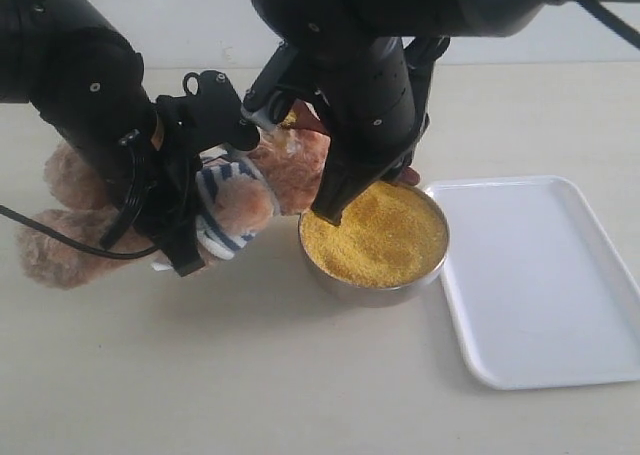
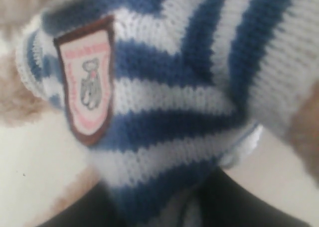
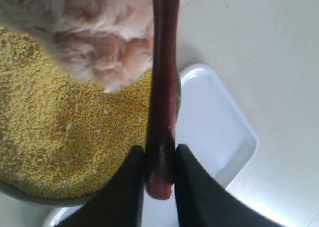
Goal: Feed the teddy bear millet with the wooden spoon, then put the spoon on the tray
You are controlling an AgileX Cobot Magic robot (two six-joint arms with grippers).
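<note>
The teddy bear (image 1: 285, 165) lies on its back left of the steel bowl (image 1: 375, 290), which is full of millet (image 1: 375, 233). My left gripper (image 1: 195, 225) is shut on the bear's striped shirt (image 2: 164, 112); the chest badge (image 2: 88, 82) shows close to the jaws. My right gripper (image 3: 159, 154) hangs over the bowl's back-left rim, shut on the handle of the wooden spoon (image 3: 162, 87). The handle runs past light-brown fur (image 3: 99, 52), and the spoon's bowl is at the bear's head. The white tray (image 1: 540, 275) lies right of the bowl with nothing on it.
Both black arms crowd the back of the table above the bear and the bowl. A black cable (image 1: 60, 240) loops over the bear's leg at the left. The tray nearly touches the bowl's right side.
</note>
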